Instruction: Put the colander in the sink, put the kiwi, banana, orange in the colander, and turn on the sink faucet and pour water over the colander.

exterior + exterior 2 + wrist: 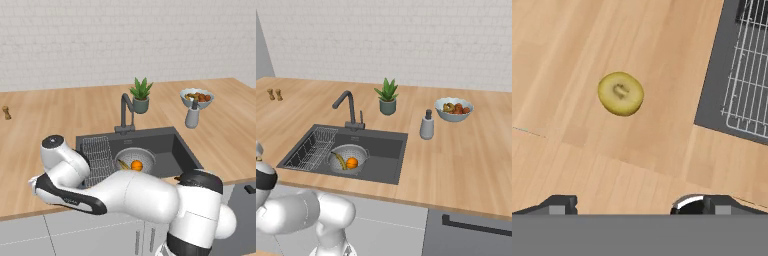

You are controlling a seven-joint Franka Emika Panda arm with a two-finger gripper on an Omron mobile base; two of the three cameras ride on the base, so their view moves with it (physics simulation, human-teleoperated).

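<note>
Yellow-green kiwi lies on your wooden counter beside the sink; your gripper hovers wide open, empty.

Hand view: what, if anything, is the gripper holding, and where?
Nothing. The gripper is open, above the kiwi, which lies alone on the counter.

Base views: behind arm, left and right, both facing sink | hand view: close – apparently straight down on counter

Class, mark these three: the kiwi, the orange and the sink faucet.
kiwi (621, 93): hand view, pale centre of its top face.
orange (352, 162): right base view, middle.
sink faucet (349, 107): right base view, upright stem.
</note>
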